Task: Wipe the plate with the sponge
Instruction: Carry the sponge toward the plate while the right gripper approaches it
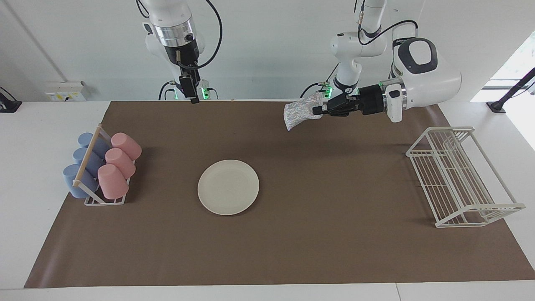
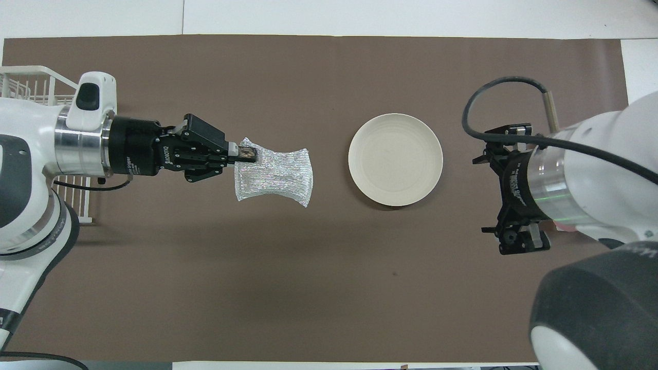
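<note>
Glittery silver mesh sponge (image 1: 299,112) catching light, looking soft and crinkled. Cream plate (image 1: 228,187) showing smooth, faintly satin finish. Matt brown paper-like mat (image 1: 292,251) covering smooth white table (image 1: 25,167). White coated-wire rack (image 1: 459,177) looking smooth. Pink and blue cups (image 1: 110,161) appearing matt plastic, lying in cup holder (image 1: 104,200) with pale wooden rod. Robot arm shells gleaming glossy white.

Colours on the brown mat (image 1: 317,234)
Cream-white plate (image 1: 228,187), glittery silver sponge (image 1: 297,111), pink cups (image 1: 118,165), blue cups (image 1: 83,161), white rack (image 1: 459,175).
</note>
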Robot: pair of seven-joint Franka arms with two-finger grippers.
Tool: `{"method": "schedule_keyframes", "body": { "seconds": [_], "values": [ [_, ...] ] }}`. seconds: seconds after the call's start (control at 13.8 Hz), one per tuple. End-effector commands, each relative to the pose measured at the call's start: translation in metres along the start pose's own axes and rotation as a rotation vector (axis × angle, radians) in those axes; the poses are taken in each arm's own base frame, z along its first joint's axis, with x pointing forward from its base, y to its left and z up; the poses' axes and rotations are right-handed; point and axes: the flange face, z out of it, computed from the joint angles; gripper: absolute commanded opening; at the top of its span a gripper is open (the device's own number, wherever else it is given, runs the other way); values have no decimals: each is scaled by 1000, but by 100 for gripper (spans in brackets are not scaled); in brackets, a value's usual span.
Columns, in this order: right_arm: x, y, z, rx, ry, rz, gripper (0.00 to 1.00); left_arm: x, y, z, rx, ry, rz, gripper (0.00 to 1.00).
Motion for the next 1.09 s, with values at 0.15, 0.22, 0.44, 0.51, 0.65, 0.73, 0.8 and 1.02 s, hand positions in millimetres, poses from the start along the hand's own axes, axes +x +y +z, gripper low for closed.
{"method": "schedule_keyframes", "body": {
  "seconds": [0.15,0.22,0.44,0.51,0.65,0.73,0.8,1.02],
  "values": [
    [-60,-5,11,77,-67,100,100,-33,-48,29,-135,-11,95,0],
    [-79,2,16,87,-75,88,100,-34,-49,37,-129,-11,107,0],
    [-107,10,27,112,-96,72,100,-41,-45,77,-127,11,138,0],
    [-113,15,30,102,-91,66,100,-41,-45,77,-127,14,137,0],
    [-112,22,38,94,-78,49,100,-42,-44,78,-130,10,137,0],
    [-112,27,43,84,-69,45,100,-42,-44,78,-130,8,137,0],
    [-119,35,51,85,-71,32,100,-42,-44,78,-130,8,137,0],
    [-133,28,77,161,-125,44,100,-43,-44,79,-129,7,139,0]
  ]
}}
